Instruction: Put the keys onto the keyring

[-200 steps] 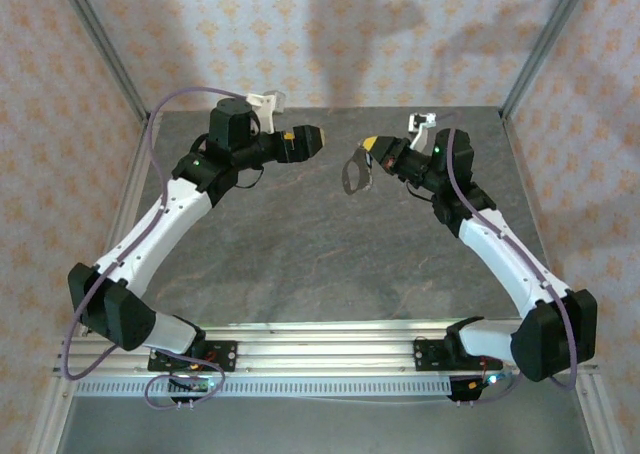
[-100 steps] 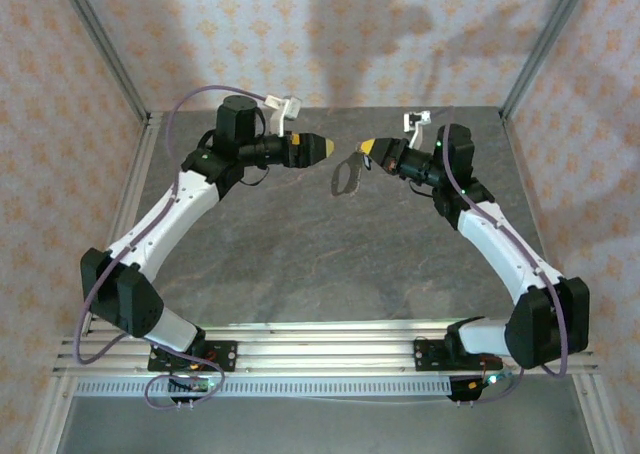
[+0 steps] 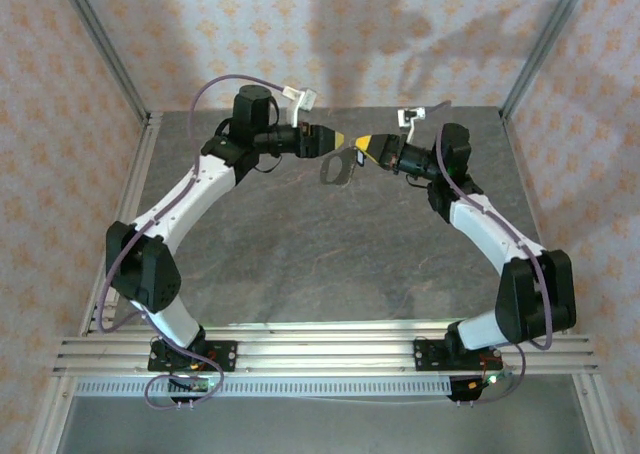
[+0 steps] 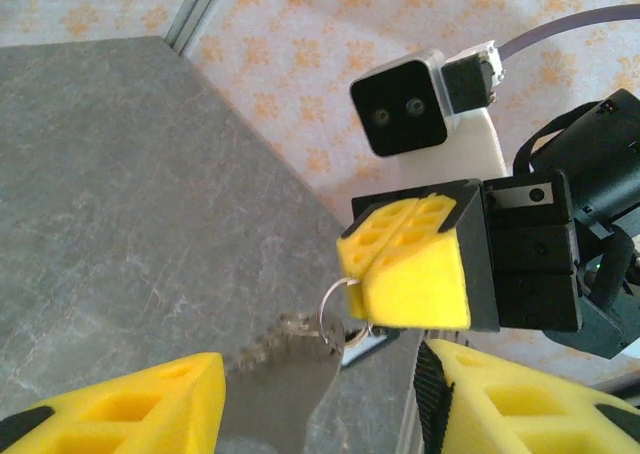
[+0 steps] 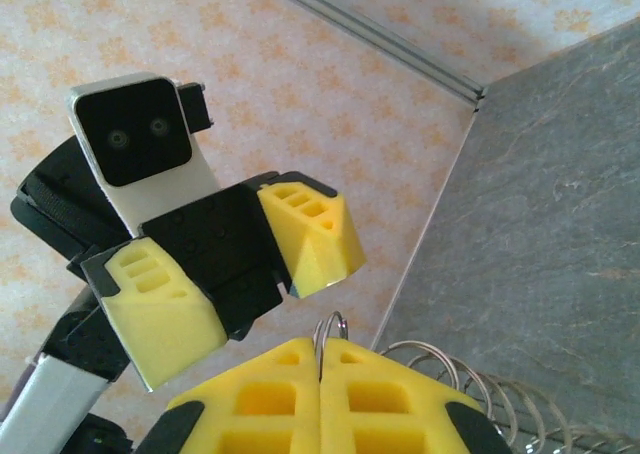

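From above, the keyring is seen hanging, long axis downward, from the right gripper, which is clamped on its top end. The left gripper is held just beside that end, to its left.

From the left wrist, the loop is found straight ahead between half-spread fingers. Whether the small metal piece under it is the key cannot be told.

From the right wrist, the pinch on the wire is seen, with the left fingers parted just beyond.

A dark grey, stone-patterned table sits boxed in by walls papered pale pink with small orange motifs. Slanted aluminium posts rise at its back corners. A silver slotted rail crosses the near edge. Soft shadows lie on the back wall.
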You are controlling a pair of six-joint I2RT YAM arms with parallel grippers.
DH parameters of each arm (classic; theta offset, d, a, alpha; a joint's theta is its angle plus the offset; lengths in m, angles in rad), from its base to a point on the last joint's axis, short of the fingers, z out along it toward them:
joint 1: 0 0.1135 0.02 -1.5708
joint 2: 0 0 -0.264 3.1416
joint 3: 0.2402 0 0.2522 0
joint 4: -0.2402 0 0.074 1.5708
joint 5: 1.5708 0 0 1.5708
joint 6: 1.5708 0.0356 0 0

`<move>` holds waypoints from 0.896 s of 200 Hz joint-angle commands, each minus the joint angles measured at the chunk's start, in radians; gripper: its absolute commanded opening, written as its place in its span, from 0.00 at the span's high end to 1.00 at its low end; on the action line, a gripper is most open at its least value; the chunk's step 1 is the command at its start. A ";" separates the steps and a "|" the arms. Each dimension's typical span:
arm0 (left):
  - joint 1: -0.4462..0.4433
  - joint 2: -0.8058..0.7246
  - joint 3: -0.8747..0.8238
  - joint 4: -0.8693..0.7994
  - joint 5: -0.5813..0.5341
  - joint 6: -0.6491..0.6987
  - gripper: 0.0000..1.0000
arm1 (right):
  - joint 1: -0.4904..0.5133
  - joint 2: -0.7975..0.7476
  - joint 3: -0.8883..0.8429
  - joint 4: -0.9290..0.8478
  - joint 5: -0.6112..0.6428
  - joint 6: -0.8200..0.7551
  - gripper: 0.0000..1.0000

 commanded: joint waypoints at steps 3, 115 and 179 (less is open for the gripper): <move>0.004 0.041 0.031 0.143 0.036 -0.041 0.46 | -0.012 0.021 0.037 0.145 -0.050 0.054 1.00; -0.011 0.098 0.031 0.258 0.098 -0.115 0.49 | -0.014 0.068 0.035 0.225 -0.032 0.107 1.00; -0.026 0.103 0.021 0.237 0.107 -0.099 0.51 | -0.013 0.059 0.027 0.234 -0.020 0.116 1.00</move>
